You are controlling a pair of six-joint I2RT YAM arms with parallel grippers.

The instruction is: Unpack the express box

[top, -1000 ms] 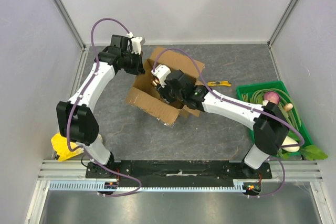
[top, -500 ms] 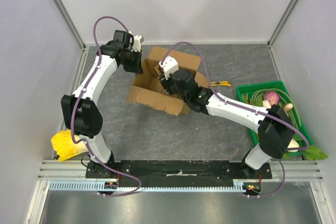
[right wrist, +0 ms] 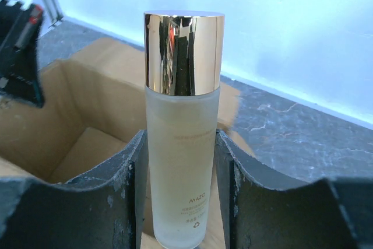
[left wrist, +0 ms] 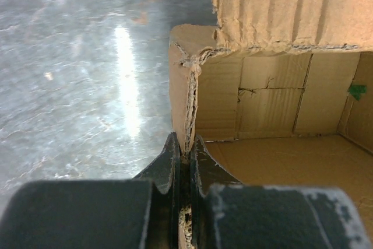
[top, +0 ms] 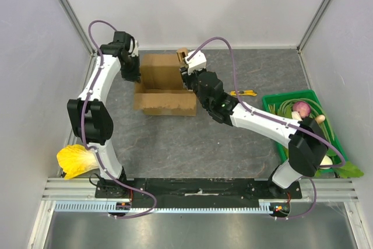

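The express box [top: 166,103] is a brown cardboard carton that stands open at the back left of the table. My left gripper [top: 133,76] is shut on the box's left wall, which shows pinched between the fingers in the left wrist view [left wrist: 185,150]. The box interior [left wrist: 274,155] looks bare apart from a small green scrap [left wrist: 356,90]. My right gripper [top: 187,69] hangs over the box's back right corner, shut on a frosted bottle [right wrist: 182,144] with a gold cap [right wrist: 183,51]. The bottle [top: 182,54] is upright above the box [right wrist: 81,109].
A green crate [top: 274,102] of vegetables stands at the right edge. A yellow utility knife [top: 243,93] lies between the crate and the box. A yellow object [top: 73,160] lies at the near left by the left arm's base. Walls enclose the table.
The box has swung round and shifted toward the back left with my left gripper on its wall. My right gripper has risen out of the box with the bottle, moving toward the back.
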